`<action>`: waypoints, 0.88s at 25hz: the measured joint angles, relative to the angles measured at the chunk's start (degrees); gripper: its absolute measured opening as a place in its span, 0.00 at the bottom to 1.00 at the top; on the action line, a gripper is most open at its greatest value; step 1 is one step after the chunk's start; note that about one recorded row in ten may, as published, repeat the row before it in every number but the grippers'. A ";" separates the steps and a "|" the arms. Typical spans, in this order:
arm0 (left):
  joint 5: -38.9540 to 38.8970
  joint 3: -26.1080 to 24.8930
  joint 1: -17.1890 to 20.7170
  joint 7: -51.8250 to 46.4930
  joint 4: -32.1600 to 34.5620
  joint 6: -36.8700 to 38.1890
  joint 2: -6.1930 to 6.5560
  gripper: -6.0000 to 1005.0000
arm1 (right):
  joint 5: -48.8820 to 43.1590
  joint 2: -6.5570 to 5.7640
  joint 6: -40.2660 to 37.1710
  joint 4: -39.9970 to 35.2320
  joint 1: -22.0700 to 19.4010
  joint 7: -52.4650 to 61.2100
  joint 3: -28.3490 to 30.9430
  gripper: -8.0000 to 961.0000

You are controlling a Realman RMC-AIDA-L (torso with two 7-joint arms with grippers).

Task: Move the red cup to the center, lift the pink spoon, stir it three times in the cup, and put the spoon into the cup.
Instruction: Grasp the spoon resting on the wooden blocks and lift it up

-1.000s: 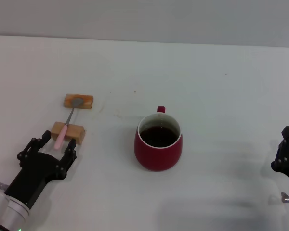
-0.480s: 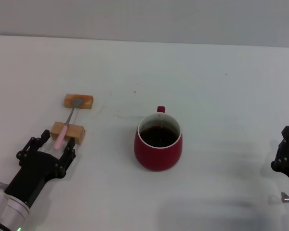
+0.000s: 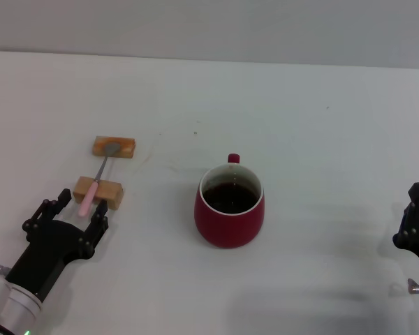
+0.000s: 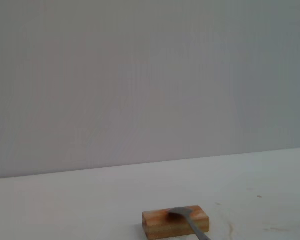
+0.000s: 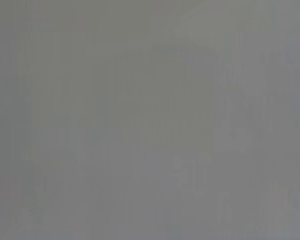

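Note:
The red cup (image 3: 229,206) stands near the middle of the white table, with dark liquid inside and its small handle pointing away from me. The pink spoon (image 3: 88,197) lies across two tan wooden blocks at the left, its grey bowl on the far block (image 3: 114,147) and its pink handle on the near block (image 3: 98,189). My left gripper (image 3: 83,205) is open just in front of the near block, and the end of the handle lies between its fingers. The left wrist view shows the far block (image 4: 162,223) and the spoon's grey neck (image 4: 194,229). My right gripper (image 3: 417,213) is parked at the right edge.
The white table (image 3: 321,139) meets a grey wall at the back. The right wrist view shows only plain grey.
My left gripper has barely moved. The cup, the spoon and the right arm have not moved.

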 joint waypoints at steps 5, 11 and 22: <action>0.00 0.00 0.04 -0.03 -0.03 -0.01 0.00 0.65 | 0.00 0.00 0.00 0.00 0.00 0.00 0.00 0.01; 0.00 0.00 0.03 -0.10 -0.13 -0.16 0.00 0.65 | 0.00 0.00 0.00 0.00 0.00 0.00 0.00 0.01; 0.00 0.07 0.03 -0.16 -0.37 -0.18 0.00 0.65 | 0.00 0.00 0.01 0.00 0.00 0.00 0.00 0.01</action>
